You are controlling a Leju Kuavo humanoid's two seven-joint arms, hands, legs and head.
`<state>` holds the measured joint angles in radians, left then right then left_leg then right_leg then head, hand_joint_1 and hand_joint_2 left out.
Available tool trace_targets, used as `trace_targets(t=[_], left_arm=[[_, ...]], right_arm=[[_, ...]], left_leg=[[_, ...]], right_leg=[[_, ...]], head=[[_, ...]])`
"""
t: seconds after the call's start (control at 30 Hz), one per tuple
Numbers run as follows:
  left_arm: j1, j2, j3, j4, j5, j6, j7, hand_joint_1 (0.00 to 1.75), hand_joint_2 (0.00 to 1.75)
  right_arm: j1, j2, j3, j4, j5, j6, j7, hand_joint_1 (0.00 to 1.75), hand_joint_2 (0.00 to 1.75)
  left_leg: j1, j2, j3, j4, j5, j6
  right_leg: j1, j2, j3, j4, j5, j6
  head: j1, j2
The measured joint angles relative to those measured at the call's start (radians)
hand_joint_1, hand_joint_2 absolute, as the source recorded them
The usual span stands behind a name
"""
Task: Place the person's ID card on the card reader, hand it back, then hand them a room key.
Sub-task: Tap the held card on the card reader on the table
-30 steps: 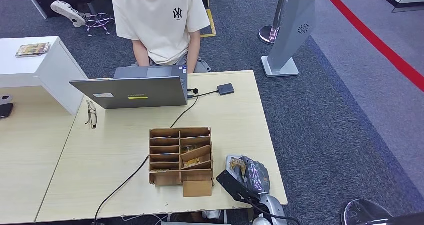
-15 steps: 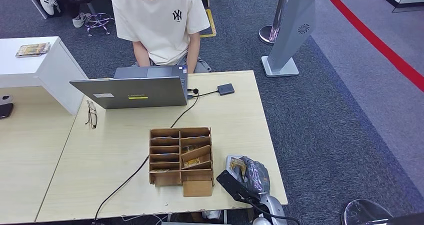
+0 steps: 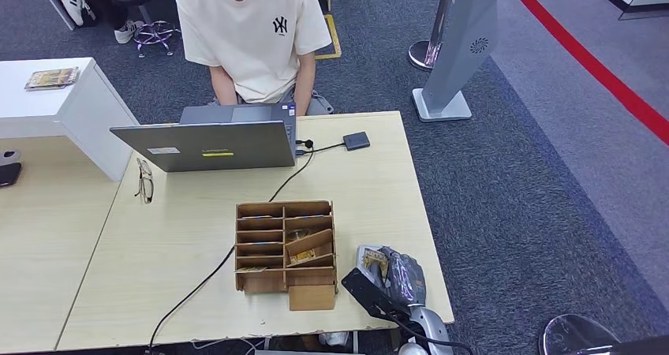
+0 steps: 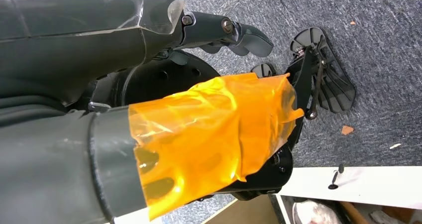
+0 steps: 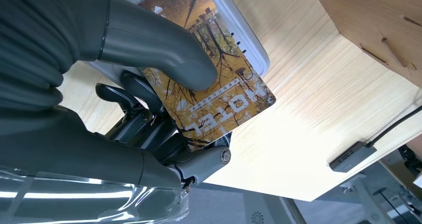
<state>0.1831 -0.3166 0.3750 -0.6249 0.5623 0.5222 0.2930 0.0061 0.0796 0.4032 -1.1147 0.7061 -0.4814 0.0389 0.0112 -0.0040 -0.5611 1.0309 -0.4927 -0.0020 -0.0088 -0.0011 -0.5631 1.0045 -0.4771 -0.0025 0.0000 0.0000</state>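
Note:
My right hand (image 3: 392, 278) rests on the table's near right corner, beside the wooden box. It pinches a card (image 5: 214, 92) printed HOTEL with an autumn tree picture between thumb (image 5: 164, 47) and fingers. The card lies partly over a white flat card reader (image 5: 245, 32), whose edge also shows in the head view (image 3: 364, 254). My left hand (image 4: 199, 119), with orange tape on its thumb, hangs over the carpet and holds nothing. The person in a white T-shirt (image 3: 251, 31) sits at the far side behind the laptop.
A wooden slotted box (image 3: 285, 252) with cards stands left of my right hand. A grey laptop (image 3: 207, 144), a cable to a small dark hub (image 3: 356, 140) and glasses (image 3: 144, 179) lie farther back. A grey stand (image 3: 456, 51) is on the carpet at the right.
My right hand and the card have not moved. Shoes at the far back left of the floor have shifted.

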Motion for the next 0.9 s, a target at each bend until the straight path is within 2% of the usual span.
trace_targets(t=[0.9], left_arm=[[0.0,0.0,0.0,0.0,0.012,0.005,-0.001,0.0,0.0]], right_arm=[[0.0,0.003,0.0,0.0,0.0,0.0,0.0,1.75,1.75]], left_leg=[[0.0,0.0,0.0,0.0,0.0,0.0]], right_leg=[[0.0,0.0,0.0,0.0,0.0,0.0]], head=[[0.0,0.0]])
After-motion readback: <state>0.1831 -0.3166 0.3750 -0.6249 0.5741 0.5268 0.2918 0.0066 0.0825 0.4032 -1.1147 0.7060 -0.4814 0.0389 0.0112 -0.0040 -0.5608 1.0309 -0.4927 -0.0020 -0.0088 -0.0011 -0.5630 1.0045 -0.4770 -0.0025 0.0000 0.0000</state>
